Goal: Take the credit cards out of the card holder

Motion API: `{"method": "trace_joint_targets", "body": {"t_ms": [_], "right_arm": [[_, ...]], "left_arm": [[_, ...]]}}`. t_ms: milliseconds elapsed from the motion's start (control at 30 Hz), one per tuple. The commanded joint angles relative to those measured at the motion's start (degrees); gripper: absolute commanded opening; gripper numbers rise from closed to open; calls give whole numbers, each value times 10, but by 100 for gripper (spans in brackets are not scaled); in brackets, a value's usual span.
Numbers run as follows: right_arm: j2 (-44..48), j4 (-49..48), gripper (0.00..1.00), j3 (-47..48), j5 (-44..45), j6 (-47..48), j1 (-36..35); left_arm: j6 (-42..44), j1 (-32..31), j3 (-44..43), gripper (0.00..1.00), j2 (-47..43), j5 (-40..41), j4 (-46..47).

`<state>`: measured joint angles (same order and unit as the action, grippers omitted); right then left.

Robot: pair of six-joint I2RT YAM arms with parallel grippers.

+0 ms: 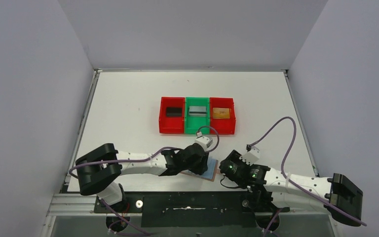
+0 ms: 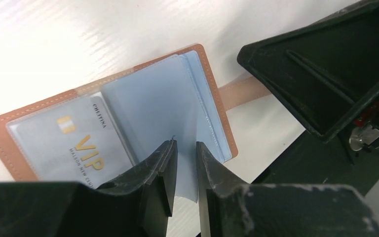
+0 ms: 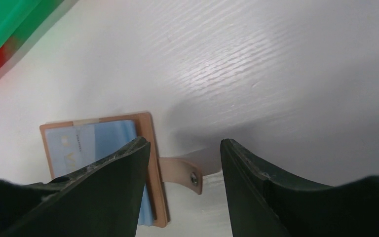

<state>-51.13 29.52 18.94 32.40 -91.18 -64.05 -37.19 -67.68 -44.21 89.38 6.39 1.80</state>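
The card holder (image 2: 214, 106) lies open on the table, tan leather with pale blue pockets, also seen between both arms from above (image 1: 211, 171). A silver-grey credit card (image 2: 74, 143) marked VIP sits in its left pocket. My left gripper (image 2: 186, 144) hovers over the right half, its jaws a narrow gap apart, a loose blue pocket leaf (image 2: 148, 108) showing across the gap. My right gripper (image 3: 185, 143) stands open at the holder's edge. The strap tab (image 3: 180, 173) lies below, between its fingers, untouched. Black (image 1: 174, 111), silver (image 1: 197, 111) and gold (image 1: 220, 113) cards lie in the bins.
Three joined bins stand mid-table: a red one (image 1: 164, 121), a green one (image 1: 197, 129) and a second red one (image 1: 231, 121). The two wrists (image 1: 229, 168) are close together over the holder, near the table's front edge. Grey walls enclose the table.
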Motion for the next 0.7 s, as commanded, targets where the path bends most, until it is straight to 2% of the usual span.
{"method": "trace_joint_targets", "body": {"t_ms": [0, 167, 333, 400, 533, 667], "right_arm": [[-22, 83, 55, 26, 48, -84, 4], [-49, 109, 55, 32, 50, -125, 6], [-48, 104, 51, 25, 44, -135, 6], [-30, 98, 51, 17, 48, -135, 5], [27, 84, 50, -5, 55, -132, 5], [106, 56, 50, -25, 57, -100, 5]], "left_arm": [[24, -19, -53, 21, 27, 41, -23], [32, -33, -83, 30, 54, 54, -40], [36, -35, -86, 40, 68, 16, -12], [30, -33, -76, 46, 74, -21, 9], [0, -30, -60, 50, 88, -45, 28], [-27, -16, -28, 55, 47, -57, 70]]}}
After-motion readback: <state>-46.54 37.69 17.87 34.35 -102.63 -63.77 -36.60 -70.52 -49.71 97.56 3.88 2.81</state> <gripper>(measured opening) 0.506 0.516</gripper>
